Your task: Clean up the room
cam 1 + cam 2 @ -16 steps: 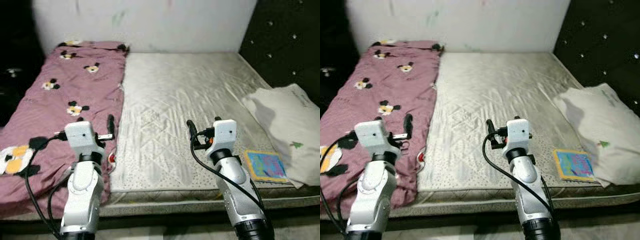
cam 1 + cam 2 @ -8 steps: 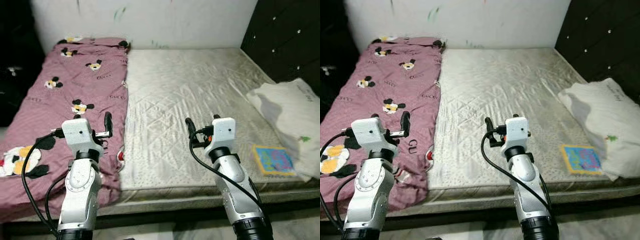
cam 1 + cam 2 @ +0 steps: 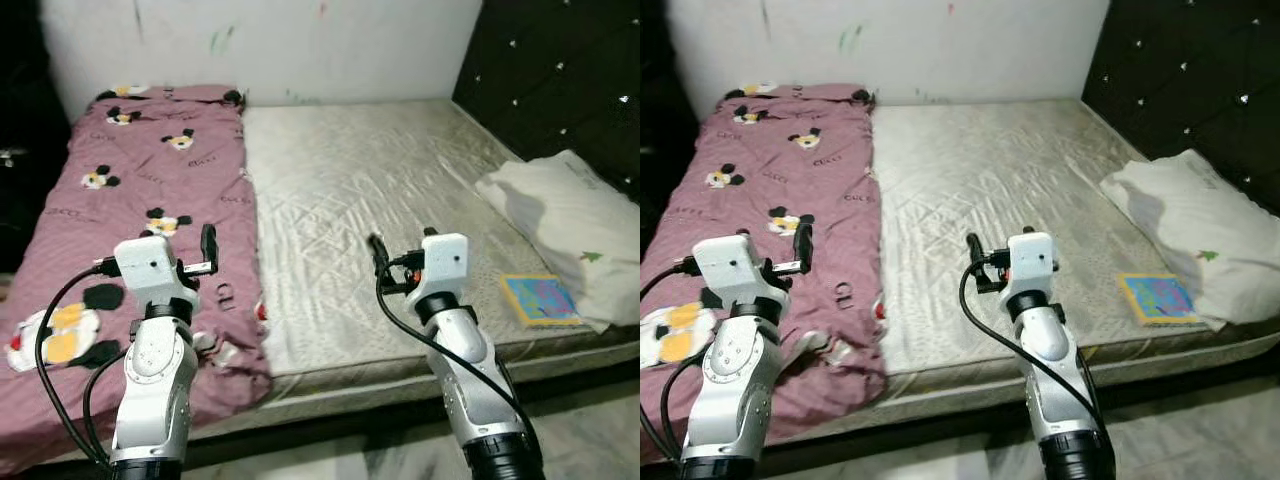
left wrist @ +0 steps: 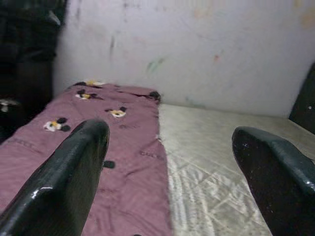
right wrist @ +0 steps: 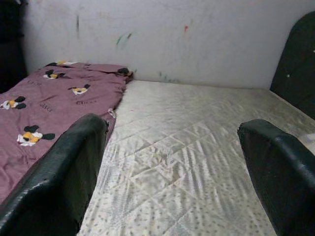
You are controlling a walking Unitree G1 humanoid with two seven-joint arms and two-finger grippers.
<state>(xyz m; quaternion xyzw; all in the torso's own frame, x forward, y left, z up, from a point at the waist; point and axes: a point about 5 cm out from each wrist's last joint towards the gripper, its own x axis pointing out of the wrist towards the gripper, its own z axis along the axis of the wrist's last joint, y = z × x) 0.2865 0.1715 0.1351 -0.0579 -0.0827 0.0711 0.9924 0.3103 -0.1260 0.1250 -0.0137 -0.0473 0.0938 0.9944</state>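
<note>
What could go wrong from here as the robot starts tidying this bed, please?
The pink blanket already spills over the mattress front edge, so tugging may drag it to the floor. The book lies near the front edge beside the pillow, so moving the pillow might knock it off.

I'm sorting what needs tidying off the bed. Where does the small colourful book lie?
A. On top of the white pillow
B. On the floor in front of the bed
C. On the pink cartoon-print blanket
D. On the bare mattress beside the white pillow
D: the colourful book lies flat on the bare mattress near its front edge, right beside the white pillow.
</note>
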